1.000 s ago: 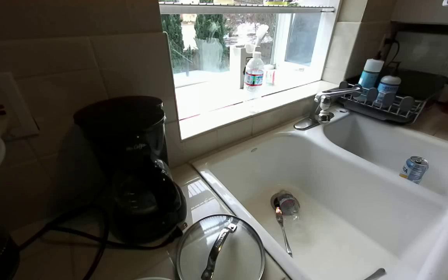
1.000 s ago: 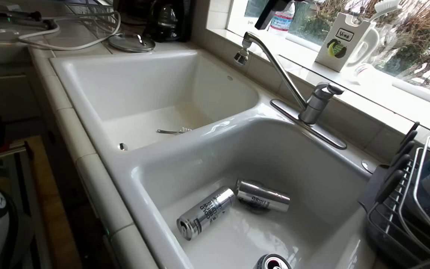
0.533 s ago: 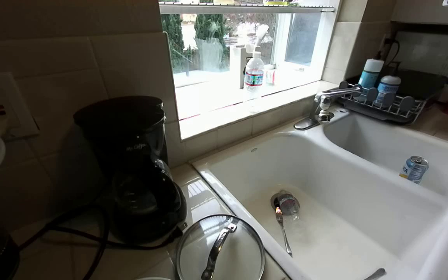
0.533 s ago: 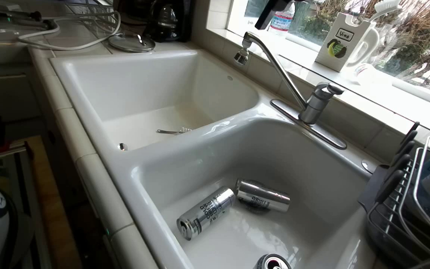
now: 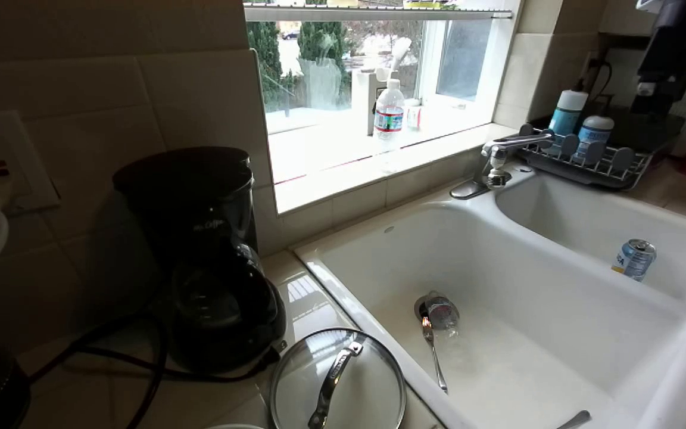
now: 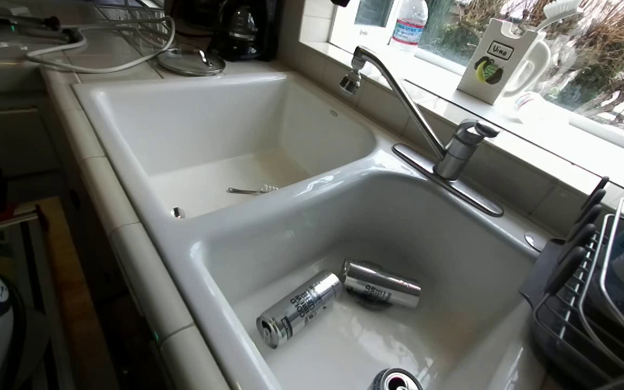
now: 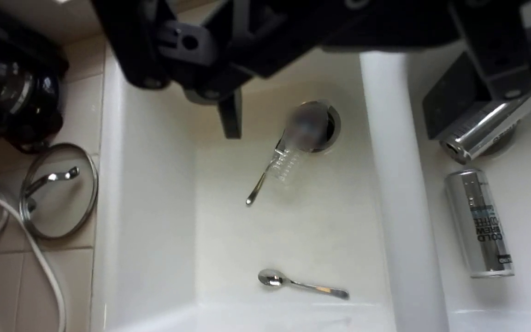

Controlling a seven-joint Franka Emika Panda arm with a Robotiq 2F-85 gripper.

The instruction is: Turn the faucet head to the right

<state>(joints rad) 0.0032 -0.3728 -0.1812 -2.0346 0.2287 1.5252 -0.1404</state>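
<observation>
As I observe in the wrist view, the gripper [image 7: 332, 129] hangs over the double sink [image 7: 401, 198], its two fingers [image 7: 231, 117] well apart. One finger hides part of a silver can [image 7: 491, 127] lying on its side in one basin [image 7: 461, 295]; a second silver can [image 7: 482, 226] lies just beside it, contact not certain. In an exterior view a third can [image 6: 397, 381], cut off by the lower edge, stands in that same basin. Visible between the fingers is the drain [image 7: 336, 131] of the neighbouring basin [image 7: 228, 230], partly covered by a clear plastic bottle [image 7: 304, 133], blurred at one end. A metal utensil [image 7: 257, 188] lies beside the bottle, its head partly hidden; a spoon [image 7: 303, 284] lies well apart on the basin floor.

The faucet [image 6: 454, 154] is mounted on the rear rim between the basins, below the window ledge [image 5: 331, 183]; its spout [image 6: 417, 115] is found pointing toward the coffee maker [image 5: 200, 238], with the gripper apart from it. On the counter [image 5: 307, 316] at that end, a glass lid [image 5: 367, 387] lies with its handle upward. A dish rack [image 5: 617, 167] stands at the opposite end. On the ledge are a water bottle [image 5: 389, 119] and a white jug [image 6: 493, 65] with a brush [image 6: 561, 11]
</observation>
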